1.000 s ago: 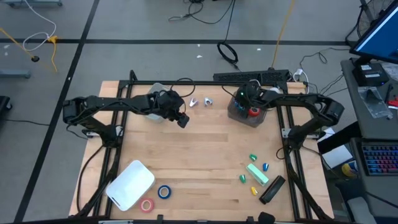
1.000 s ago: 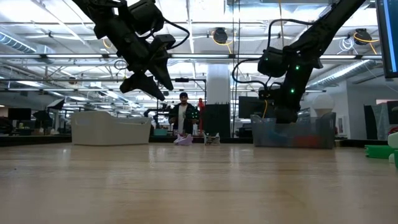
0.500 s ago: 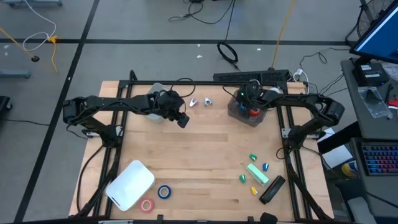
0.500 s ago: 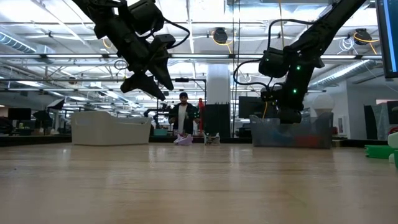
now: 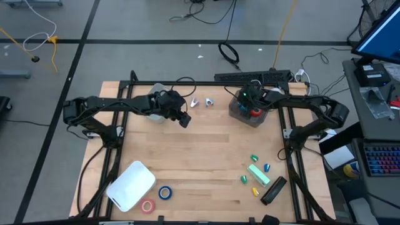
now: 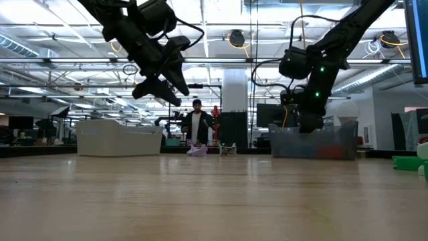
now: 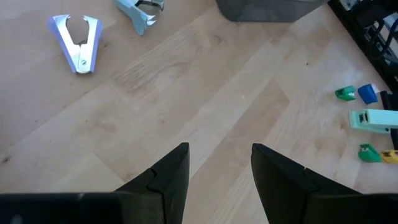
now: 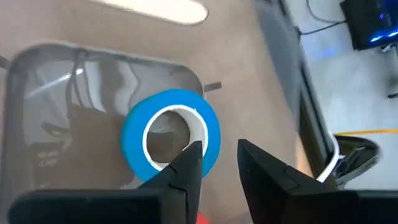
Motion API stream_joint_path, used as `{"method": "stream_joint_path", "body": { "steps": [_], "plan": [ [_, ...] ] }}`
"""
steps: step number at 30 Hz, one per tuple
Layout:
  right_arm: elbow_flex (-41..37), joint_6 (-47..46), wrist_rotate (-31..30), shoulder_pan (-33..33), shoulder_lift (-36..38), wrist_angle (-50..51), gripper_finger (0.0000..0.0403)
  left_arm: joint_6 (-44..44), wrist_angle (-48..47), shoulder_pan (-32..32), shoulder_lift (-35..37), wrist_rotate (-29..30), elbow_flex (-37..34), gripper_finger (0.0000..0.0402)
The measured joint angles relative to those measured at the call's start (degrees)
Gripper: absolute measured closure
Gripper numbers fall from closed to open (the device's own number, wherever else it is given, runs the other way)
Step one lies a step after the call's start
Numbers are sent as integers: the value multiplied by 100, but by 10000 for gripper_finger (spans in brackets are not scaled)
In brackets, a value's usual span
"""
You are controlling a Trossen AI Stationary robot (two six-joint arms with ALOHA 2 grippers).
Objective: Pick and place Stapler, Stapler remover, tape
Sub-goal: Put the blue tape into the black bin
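Observation:
My right gripper hangs open over the clear bin at the table's far right. A blue tape roll shows just past its fingertips inside the bin, beside a red roll. My left gripper is open and holds nothing, above bare wood left of centre. Two stapler removers, a lilac one and a pale blue one, lie at the far middle. A green stapler and a black one lie near the right. Another blue roll and a red roll lie flat at the near edge. My right gripper comes slanting down from above. One fingertip overlaps the blue roll's wall, and the other stands outside the ring. I cannot tell whether either finger touches the roll.
A white bin stands at the far left under the left arm, and a white lid lies near the front left. Small green, blue and yellow pieces lie around the green stapler. The table's middle is bare wood.

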State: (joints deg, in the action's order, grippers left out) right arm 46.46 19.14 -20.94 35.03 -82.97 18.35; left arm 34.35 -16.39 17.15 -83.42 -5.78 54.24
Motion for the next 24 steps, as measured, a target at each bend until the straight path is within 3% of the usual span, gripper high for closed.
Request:
{"method": "stream_joint_path", "body": {
  "steps": [7, 14, 18, 24],
  "plan": [
    [-2, -55, 7, -369, 831, 172, 297, -2, -7, -16, 0, -56, 0, 229],
    [-2, -828, 23, -988, 2110, 502, 310, -340, -489, -308, 0, -621, 4, 229],
    [-2, -1419, 25, -1266, 2802, 528, 313, -708, -1155, -738, 0, -1028, 4, 229],
    [-18, -1705, 30, -1571, 3608, 513, 313, -1050, -2260, -1669, 0, -1078, 4, 229]
  ]
}}
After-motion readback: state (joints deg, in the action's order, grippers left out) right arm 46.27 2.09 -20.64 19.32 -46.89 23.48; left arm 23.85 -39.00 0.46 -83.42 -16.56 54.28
